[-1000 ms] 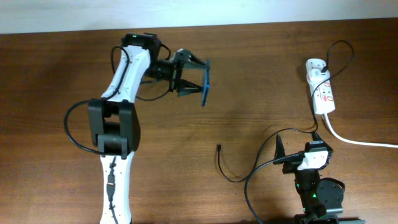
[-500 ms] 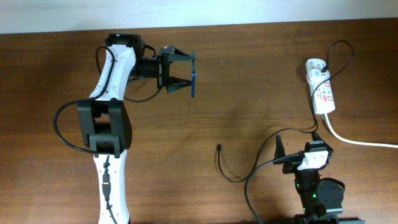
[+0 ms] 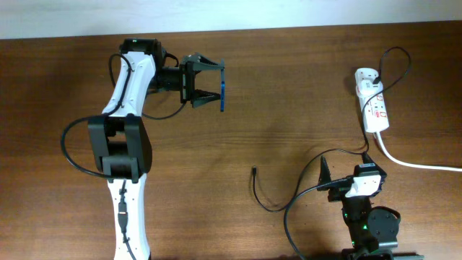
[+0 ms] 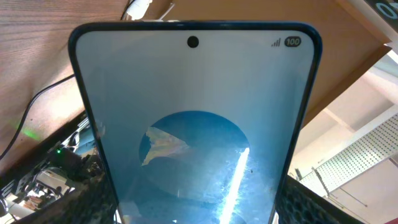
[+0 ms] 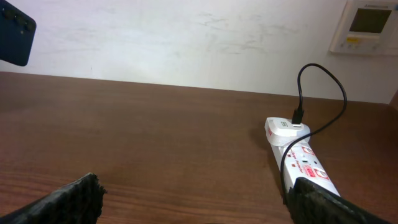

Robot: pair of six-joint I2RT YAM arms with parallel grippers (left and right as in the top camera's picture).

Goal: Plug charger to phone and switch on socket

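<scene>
My left gripper is shut on the phone and holds it on edge above the table at the upper left. In the left wrist view the phone's blue screen fills the frame between the two fingers. The charger's thin black cable lies on the table with its plug tip near the centre. The white socket strip lies at the right with a white adapter plugged in. My right gripper is open and empty at the bottom right.
The thick white cord runs from the strip off the right edge. A white wall stands behind the table, with a small wall panel at the upper right. The phone also shows in the right wrist view.
My left arm has swung left with the phone, from about the upper centre toward the upper left, and slowed. The right arm, cable and strip have not moved.
</scene>
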